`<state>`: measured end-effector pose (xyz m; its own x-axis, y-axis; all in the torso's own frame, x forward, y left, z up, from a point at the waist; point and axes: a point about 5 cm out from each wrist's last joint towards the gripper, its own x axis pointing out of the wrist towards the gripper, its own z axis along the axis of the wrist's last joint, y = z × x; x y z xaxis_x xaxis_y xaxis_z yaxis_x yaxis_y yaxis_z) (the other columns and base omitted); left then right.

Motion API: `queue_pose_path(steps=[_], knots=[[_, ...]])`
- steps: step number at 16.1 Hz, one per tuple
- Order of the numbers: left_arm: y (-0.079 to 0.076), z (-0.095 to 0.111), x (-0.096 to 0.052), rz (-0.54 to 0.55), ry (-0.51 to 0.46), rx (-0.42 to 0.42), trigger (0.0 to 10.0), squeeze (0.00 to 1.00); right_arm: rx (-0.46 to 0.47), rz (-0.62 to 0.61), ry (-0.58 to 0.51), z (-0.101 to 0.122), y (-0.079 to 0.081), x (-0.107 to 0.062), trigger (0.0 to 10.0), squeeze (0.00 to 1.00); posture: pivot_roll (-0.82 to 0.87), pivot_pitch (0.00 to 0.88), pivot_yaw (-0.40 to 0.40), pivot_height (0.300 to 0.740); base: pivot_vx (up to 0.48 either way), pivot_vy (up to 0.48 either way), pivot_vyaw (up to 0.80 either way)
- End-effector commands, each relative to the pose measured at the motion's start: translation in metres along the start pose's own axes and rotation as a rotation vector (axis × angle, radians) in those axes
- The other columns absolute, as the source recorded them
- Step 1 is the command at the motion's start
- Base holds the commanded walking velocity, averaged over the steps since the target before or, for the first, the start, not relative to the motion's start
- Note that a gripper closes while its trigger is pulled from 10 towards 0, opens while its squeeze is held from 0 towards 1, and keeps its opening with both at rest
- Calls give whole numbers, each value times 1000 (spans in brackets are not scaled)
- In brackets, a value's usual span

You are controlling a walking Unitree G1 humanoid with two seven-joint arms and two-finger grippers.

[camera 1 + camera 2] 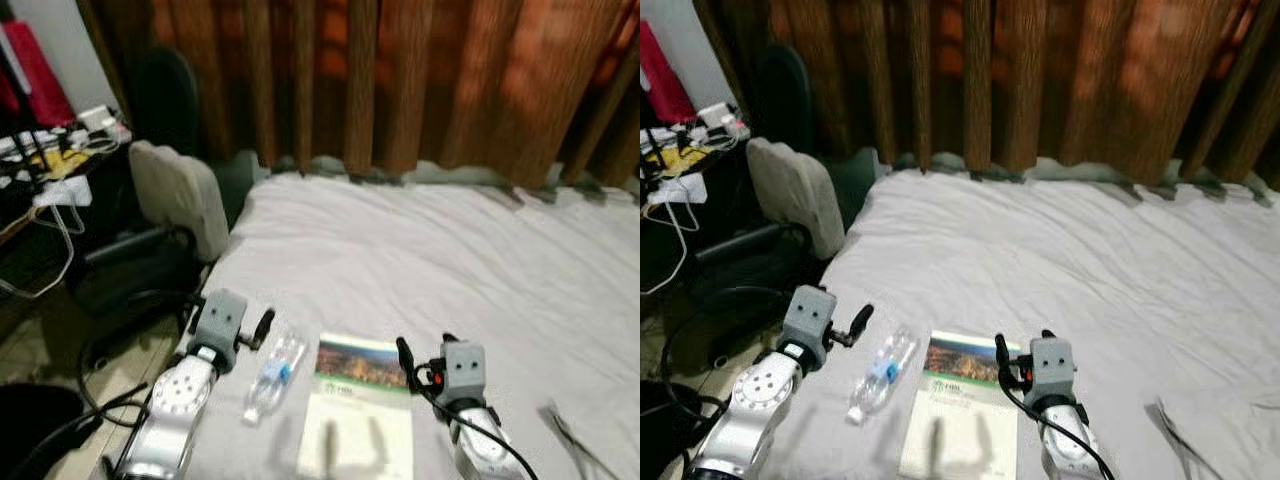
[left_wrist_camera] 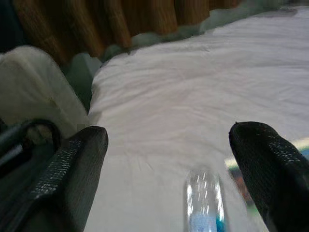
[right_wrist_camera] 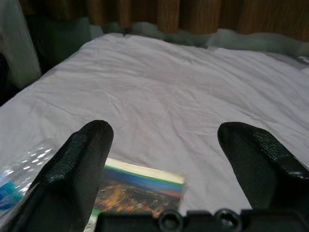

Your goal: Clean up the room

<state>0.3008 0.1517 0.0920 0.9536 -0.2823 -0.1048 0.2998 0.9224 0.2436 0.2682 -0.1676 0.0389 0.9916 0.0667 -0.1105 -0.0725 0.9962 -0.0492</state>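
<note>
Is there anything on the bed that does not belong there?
Yes. A clear plastic bottle lies on its side on the bed sheet, near the edge, and a booklet lies flat just beside it. Both look left behind on a made bed.

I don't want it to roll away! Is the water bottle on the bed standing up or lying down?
Lying down. The clear bottle rests on its side on the white bed sheet, beside the booklet, between the two grippers.
</note>
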Motion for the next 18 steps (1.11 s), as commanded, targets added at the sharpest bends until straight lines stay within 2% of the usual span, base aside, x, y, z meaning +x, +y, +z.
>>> queue_pose_path(steps=[1, 5, 6, 7, 8, 9, 10, 11, 12, 13, 15, 16, 17, 18], knots=[[-7, 0, 1, -25, -3, -1, 10000, 0, -5, -25, 1, 0, -9, -3, 10000, 0, 21, 11, 2, 740, 0, -416, 0], [-20, -6, 2, -81, 6, -27, 10000, 0, -18, -9, 24, -4, -10, -12, 10000, 0, 4, 44, -6, 740, 248, -408, 0], [-33, -19, 7, -136, 95, -33, 10000, 0, -31, -4, 47, -8, -12, -18, 10000, 0, -13, 89, -12, 740, 0, 0, 0], [-41, -25, 9, -151, 130, -90, 10000, 0, -42, 4, 64, -9, -14, -24, 10000, 0, -34, 121, -17, 740, 0, 0, 0], [-48, -30, 11, -135, 153, -232, 10000, 0, -51, 13, 81, -12, -16, -29, 10000, 0, -46, 149, -22, 740, 0, 0, 0], [-59, -32, 13, -152, 163, -337, 10000, 0, -60, 22, 93, -12, -16, -34, 10000, 0, -59, 185, -35, 740, 0, 0, 0], [-69, -34, 14, -174, 170, -339, 10000, 0, -68, 39, 99, -11, -15, -38, 10000, 0, -75, 222, -51, 740, 0, 0, 0], [-65, -41, 15, -127, 186, -281, 10000, 0, -75, 66, 107, -8, -13, -44, 10000, 0, -92, 267, -76, 740, 0, 0, 0], [-48, -48, 15, -43, 202, -293, 10000, 0, -81, 86, 114, -6, -12, -48, 10000, 0, -118, 325, -105, 740, 0, 0, 0], [-40, -52, 13, -15, 210, -291, 10000, 0, -88, 103, 117, -3, -12, -52, 10000, 0, -138, 380, -132, 740, 0, 0, 0], [-30, -57, 9, 54, 205, -148, 10000, 0, -102, 144, 144, -1, -12, -59, 10000, 0, -152, 441, -160, 740, 0, 0, 0], [-25, -54, 8, 100, 177, -56, 10000, 0, -112, 156, 161, 0, -14, -63, 10000, 0, -167, 499, -189, 740, 0, 0, 0], [-15, -54, 5, 162, 159, -22, 10000, 0, -117, 168, 172, 0, -14, -65, 10000, 0, -165, 514, -199, 740, 0, 0, 0], [-11, -55, 3, 182, 156, -37, 10000, 0, -116, 172, 176, 2, -14, -67, 10000, 0, -163, 528, -205, 740, 0, 0, 0]])
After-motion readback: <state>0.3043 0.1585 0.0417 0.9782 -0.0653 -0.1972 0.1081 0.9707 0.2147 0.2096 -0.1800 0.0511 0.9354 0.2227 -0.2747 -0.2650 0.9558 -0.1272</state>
